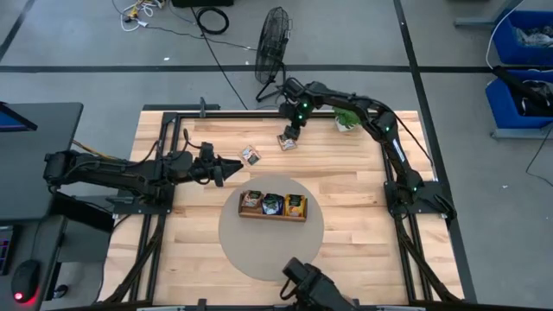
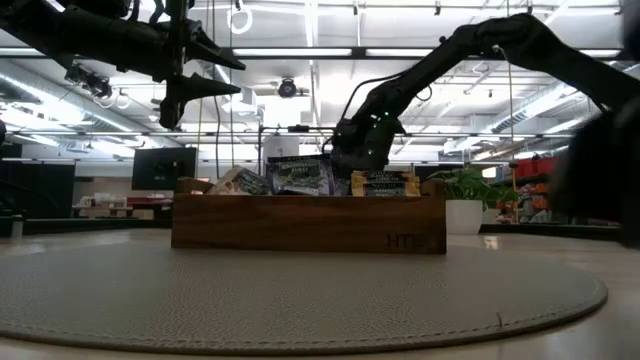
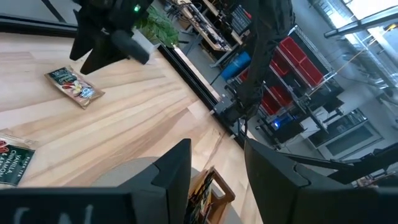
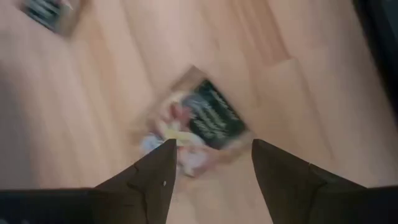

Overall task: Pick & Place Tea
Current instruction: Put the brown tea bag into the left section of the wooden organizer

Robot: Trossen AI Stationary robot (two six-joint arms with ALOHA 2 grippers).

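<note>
Two loose tea packets lie flat on the wooden table's far part: one (image 1: 288, 142) under my right gripper and one (image 1: 251, 155) nearer the middle. My right gripper (image 1: 293, 131) hangs open over the first packet (image 4: 199, 124), fingers pointing down at either side of it, with the other packet (image 4: 46, 12) farther off. My left gripper (image 1: 232, 170) is open and raised left of the second packet (image 3: 9, 163), and its wrist view also shows the first packet (image 3: 74, 85). The brown wooden tray (image 1: 244, 212) holds several packets (image 2: 300, 176) and rests on a round grey mat (image 1: 259, 250).
A small potted plant (image 1: 347, 121) stands by the far right corner, close to my right arm. A fan (image 1: 275, 43) stands beyond the far edge. A black frame (image 1: 164, 130) rims the table. Bare wood lies right of the mat (image 1: 363, 207).
</note>
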